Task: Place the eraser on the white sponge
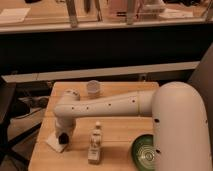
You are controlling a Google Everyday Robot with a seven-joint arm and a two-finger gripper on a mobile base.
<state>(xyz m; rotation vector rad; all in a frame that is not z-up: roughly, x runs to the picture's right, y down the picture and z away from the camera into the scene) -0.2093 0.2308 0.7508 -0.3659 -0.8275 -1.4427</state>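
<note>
Placing step — gripper down over the white sponge at the table's left edge, eraser dark lump on it. Next — release, lift straight up.

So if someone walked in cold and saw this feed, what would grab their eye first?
Probably the big white robot arm, sweeping from the right edge across the wooden table. Its end effector hangs low over the thin flat white sponge at the table's front left, with a small dark eraser at its tip. Next, the green round bowl front right.
</note>
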